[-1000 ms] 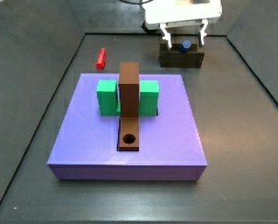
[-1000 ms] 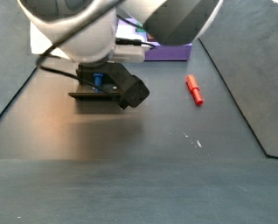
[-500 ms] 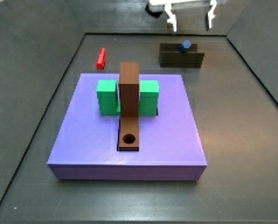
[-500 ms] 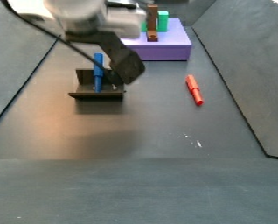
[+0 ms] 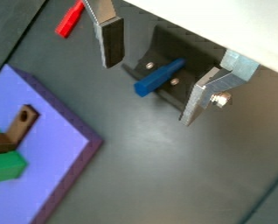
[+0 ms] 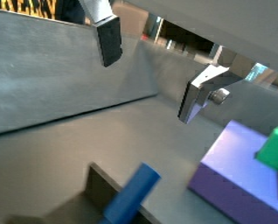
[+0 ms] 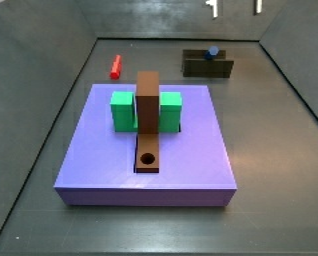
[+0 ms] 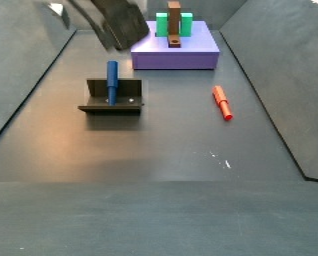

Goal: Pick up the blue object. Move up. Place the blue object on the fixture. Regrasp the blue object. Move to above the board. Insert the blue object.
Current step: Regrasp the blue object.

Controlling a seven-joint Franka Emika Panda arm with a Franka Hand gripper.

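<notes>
Blue object [image 8: 112,80] stands in fixture [image 8: 111,104]; open tool [image 5: 153,70] above.

Red peg [image 8: 222,102] on floor; green blocks [image 7: 126,111] on purple slab [image 7: 189,150].

A slim bright blue cylindrical peg [image 8: 112,81] stands in a dark olive-grey box-like fixture [image 8: 112,105] on the dark grey matte floor [image 8: 162,160]. A similar red peg [image 8: 222,102] has a slightly orange tint along its length. The large slab [image 7: 148,150] is a flat lavender purple, carrying two vivid green blocks [image 7: 122,110] and a long brown plank [image 7: 148,125] with a dark round hole. The gripper [image 5: 159,74], high above the fixture, has silver plate fingers [image 5: 111,39] with dark pads, and nothing coloured sits between them.
</notes>
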